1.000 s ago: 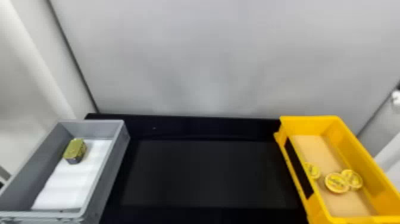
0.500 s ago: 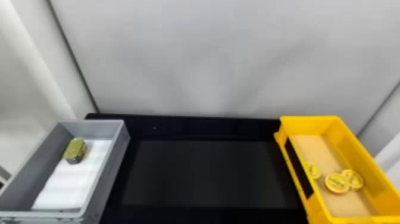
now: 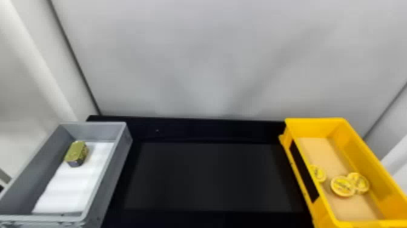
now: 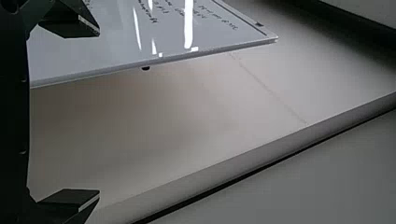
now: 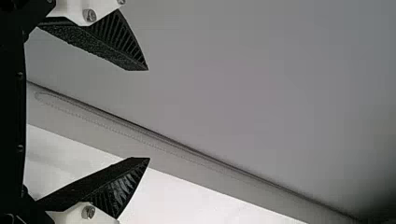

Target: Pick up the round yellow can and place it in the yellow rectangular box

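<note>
High head view, forward and down

- yellow rectangular box [image 3: 315, 129]: lower right of frame, open top, tan bottom
- round yellow cans [image 3: 342, 186]: three inside, lower right, faces up; two overlap in view, third partly hidden by left wall

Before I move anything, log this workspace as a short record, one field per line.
left_container: gray bin, lined with a white sheet
left_contents: one yellow-green block
middle: black surface between the containers
right_container: yellow rectangular box
right_contents: three round yellow cans, one by the wall nearer the gray bin, two overlapping in view
left_gripper: open, nothing between its fingers
right_gripper: open, nothing between its fingers
</note>
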`<state>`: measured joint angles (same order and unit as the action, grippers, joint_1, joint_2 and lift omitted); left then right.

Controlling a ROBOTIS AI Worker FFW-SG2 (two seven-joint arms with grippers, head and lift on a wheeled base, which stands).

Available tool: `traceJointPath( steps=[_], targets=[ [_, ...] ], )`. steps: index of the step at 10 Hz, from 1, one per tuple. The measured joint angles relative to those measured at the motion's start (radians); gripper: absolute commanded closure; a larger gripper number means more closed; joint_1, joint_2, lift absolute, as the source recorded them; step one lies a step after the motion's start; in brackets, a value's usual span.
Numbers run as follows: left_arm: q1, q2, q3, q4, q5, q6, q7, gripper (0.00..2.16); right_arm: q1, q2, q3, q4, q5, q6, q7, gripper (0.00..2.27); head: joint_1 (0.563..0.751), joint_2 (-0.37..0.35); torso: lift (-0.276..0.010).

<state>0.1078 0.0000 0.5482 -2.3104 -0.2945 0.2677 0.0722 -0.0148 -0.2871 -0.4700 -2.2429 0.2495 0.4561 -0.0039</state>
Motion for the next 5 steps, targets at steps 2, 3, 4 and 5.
traceJointPath(
  steps=[2,3,4,5],
  targets=[
    [0.001,0.000,0.002,-0.002,0.000,-0.001,0.000,0.07,0.004,0.002,-0.003,-0.028,-0.008,0.012,-0.054,0.11,0.692,0.014,-0.056],
    [0.001,0.000,0.002,-0.003,0.000,-0.002,0.000,0.07,0.006,0.003,0.000,-0.043,-0.011,0.023,-0.069,0.11,0.692,0.014,-0.056],
    [0.001,0.000,0.001,-0.004,0.000,-0.002,0.000,0.07,0.006,0.003,0.003,-0.059,-0.014,0.047,-0.074,0.11,0.692,0.014,-0.056],
    [0.001,0.000,0.001,-0.004,0.000,-0.003,0.000,0.07,0.005,0.003,0.004,-0.076,-0.017,0.074,-0.081,0.11,0.694,0.014,-0.056]
  ],
)
